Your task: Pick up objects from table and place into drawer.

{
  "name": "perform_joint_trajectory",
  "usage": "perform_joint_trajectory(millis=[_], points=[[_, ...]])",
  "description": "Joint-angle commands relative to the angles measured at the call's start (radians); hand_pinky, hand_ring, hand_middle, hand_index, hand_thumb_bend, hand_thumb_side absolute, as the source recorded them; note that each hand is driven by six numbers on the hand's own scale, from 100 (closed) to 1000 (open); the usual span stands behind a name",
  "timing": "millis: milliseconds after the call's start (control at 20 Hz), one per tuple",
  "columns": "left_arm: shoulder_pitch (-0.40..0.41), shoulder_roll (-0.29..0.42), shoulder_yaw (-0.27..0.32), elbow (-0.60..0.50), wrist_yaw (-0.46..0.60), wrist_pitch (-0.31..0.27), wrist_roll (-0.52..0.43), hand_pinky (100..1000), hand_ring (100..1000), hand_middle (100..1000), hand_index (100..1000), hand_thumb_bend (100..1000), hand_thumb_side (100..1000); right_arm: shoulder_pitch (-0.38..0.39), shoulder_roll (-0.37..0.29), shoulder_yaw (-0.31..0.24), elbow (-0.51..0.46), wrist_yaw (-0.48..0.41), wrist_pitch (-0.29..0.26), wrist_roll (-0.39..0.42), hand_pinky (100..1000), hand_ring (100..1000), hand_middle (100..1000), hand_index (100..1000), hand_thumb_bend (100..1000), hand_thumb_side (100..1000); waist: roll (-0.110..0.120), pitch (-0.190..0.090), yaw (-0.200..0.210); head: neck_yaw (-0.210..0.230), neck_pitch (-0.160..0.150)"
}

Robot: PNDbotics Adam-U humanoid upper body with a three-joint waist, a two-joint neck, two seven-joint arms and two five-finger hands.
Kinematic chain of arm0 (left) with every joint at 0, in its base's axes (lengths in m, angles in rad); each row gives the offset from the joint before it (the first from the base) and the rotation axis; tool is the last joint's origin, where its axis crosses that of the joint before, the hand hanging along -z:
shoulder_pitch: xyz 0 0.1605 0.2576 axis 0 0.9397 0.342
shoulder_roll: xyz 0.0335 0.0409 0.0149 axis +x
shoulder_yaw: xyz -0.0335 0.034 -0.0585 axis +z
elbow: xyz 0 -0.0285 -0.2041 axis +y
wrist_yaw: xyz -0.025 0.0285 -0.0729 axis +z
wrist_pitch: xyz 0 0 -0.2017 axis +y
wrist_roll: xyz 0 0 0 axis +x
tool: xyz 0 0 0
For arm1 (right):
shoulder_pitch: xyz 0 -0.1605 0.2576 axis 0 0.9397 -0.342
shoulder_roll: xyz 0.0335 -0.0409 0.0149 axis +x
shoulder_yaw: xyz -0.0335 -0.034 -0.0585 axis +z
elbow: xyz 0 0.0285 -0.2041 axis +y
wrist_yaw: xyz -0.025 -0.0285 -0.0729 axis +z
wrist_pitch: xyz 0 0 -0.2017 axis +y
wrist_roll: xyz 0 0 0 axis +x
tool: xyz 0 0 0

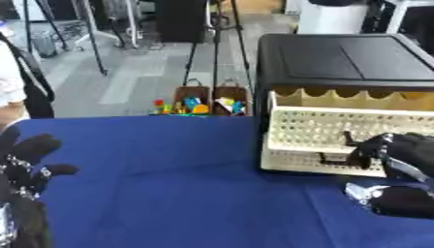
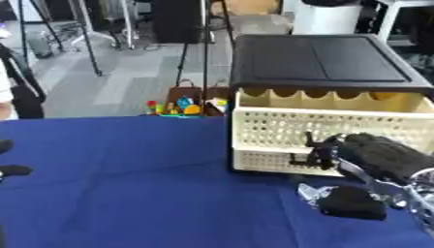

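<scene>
Sitting ajar, cream perforated drawer (image 2: 326, 130).

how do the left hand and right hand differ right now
The left hand rests idle at the lower left over the blue table, touching nothing; the right hand is up against the cream drawer front. The left hand's fingers point upward, relaxed; the right hand's reach toward the drawer. Both are black.

Beyond the blue tablecloth (image 1: 169, 184), two brown bags (image 1: 210, 99) with colourful items stand near tripod legs (image 1: 216, 43).
</scene>
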Motion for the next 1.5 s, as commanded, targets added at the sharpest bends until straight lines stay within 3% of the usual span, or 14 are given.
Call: perform_joint_trajectory(millis=[50,1500], points=[[-0.012,0.001,-0.001,-0.013,0.002,-0.001,-0.004,532,760,712,932,373,945,-0.004,-0.033,-0.022,-0.014,0.016,0.009,-0.002,109,466,617,790,261,938,-0.002,-0.014,0.001,0.001,-0.014],[-0.011,-0.001,-0.004,-0.013,0.009,-0.003,-0.010,529,762,713,933,371,947,-0.055,-0.009,-0.026,-0.014,0.052,0.051,0.005,105,462,634,790,268,947,-0.005,-0.007,0.012,0.001,-0.030]])
